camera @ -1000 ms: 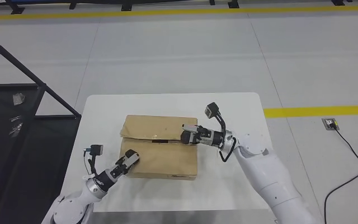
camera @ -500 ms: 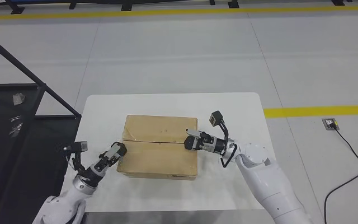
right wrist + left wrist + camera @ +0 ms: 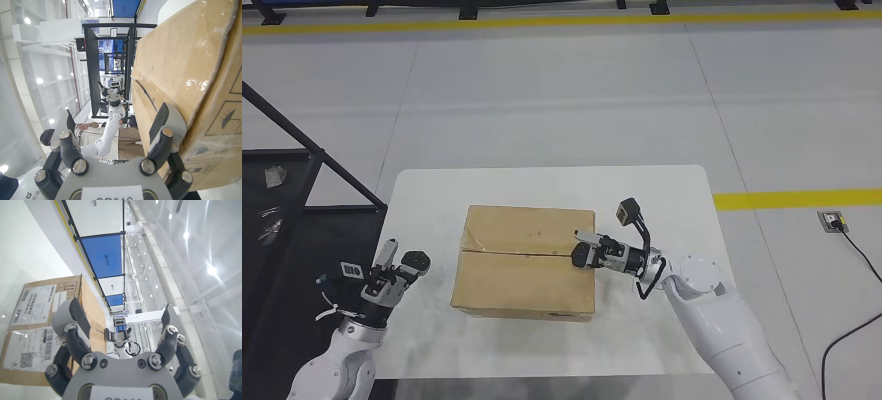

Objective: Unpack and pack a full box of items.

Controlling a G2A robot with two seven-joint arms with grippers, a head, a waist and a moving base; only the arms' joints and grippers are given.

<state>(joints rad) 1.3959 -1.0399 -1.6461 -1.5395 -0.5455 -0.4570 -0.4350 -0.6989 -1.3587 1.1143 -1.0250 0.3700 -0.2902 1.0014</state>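
A brown cardboard box [image 3: 527, 262] lies in the middle of the white table [image 3: 642, 190], both top flaps down and meeting at a seam. Its labelled side [image 3: 36, 321] faces my left gripper [image 3: 402, 257], which stands open in the air off the box's left side, holding nothing [image 3: 122, 317]. My right gripper [image 3: 585, 253] is open at the box's right top edge [image 3: 179, 75]. One of its fingers [image 3: 159, 121] lies against the top corner, and the other finger is in free air.
A black metal rack [image 3: 282, 200] stands on the floor just left of the table. White table surface runs all around the box, widest at the right.
The raised far flap came down flat. My left gripper drew back off the box's near left corner, out past its left side. My right gripper slid slightly toward the right edge, then stayed.
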